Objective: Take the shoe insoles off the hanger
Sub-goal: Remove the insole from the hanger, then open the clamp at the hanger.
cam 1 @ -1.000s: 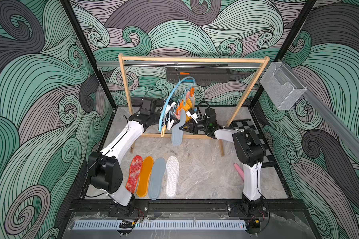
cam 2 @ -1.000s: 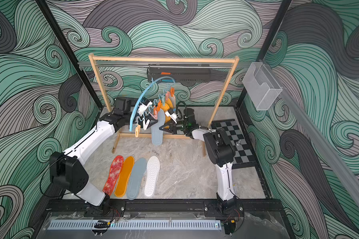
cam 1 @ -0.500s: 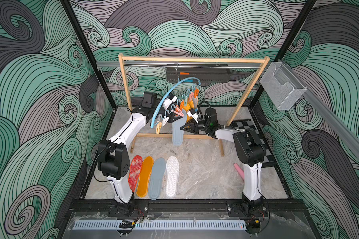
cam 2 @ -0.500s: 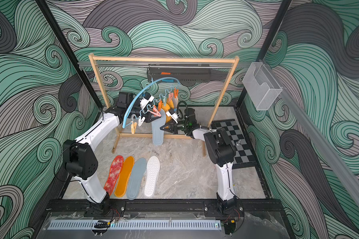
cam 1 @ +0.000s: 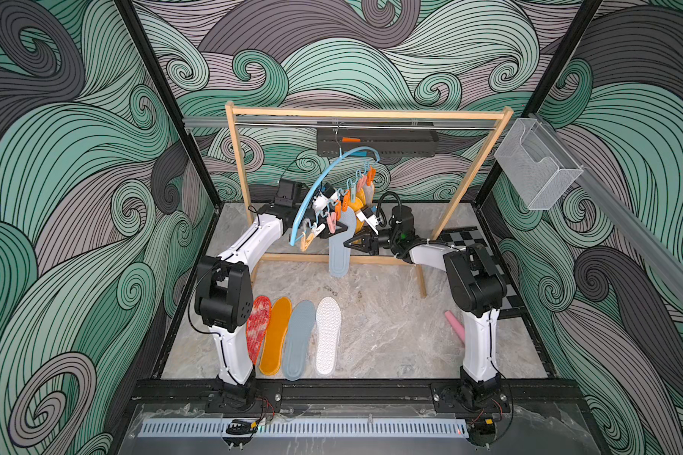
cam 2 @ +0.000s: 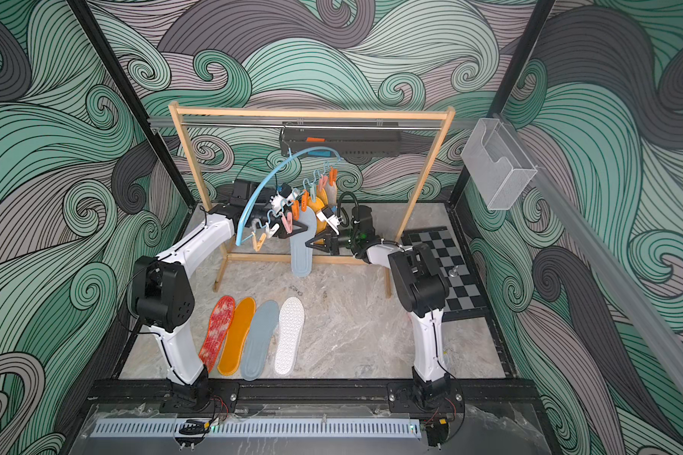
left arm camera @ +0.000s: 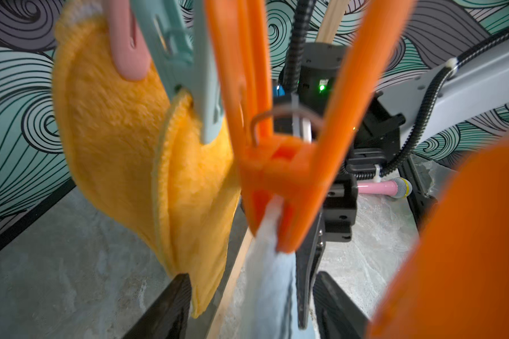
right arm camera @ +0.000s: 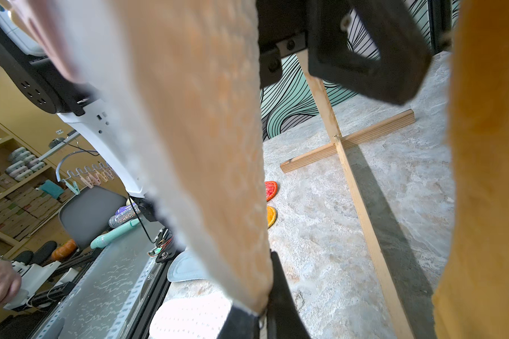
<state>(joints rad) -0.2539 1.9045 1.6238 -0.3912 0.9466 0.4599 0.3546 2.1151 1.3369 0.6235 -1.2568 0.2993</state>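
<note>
The light blue hanger (cam 1: 320,177) hangs tilted from the rack's rod. A grey-blue shoe insole (cam 1: 339,252) dangles from its orange clip (left arm camera: 276,176). My right gripper (cam 1: 348,245) is shut on this insole's edge, and the pinch shows in the right wrist view (right arm camera: 265,311). My left gripper (cam 1: 334,232) is open, its jaws standing on either side of the insole just below the clip (left arm camera: 252,281). Two fuzzy orange insoles (left arm camera: 115,141) and a pale grey one (cam 1: 367,191) stay clipped. Red-mottled (cam 1: 258,331), orange (cam 1: 275,338), grey-blue (cam 1: 298,338) and white dotted (cam 1: 328,335) insoles lie on the floor.
The wooden rack (cam 1: 367,114) spans the back, its foot bar (cam 1: 304,258) under the hanging insole. A pink stick (cam 1: 456,323) lies by the right arm's base. A checkered mat (cam 1: 466,236) sits at the back right. A mesh bin (cam 1: 537,165) is mounted on the right wall.
My left arm has raised its elbow and brought its gripper in under the orange clip. The hanger's low end swung slightly. My right gripper has kept its hold on the grey-blue insole.
</note>
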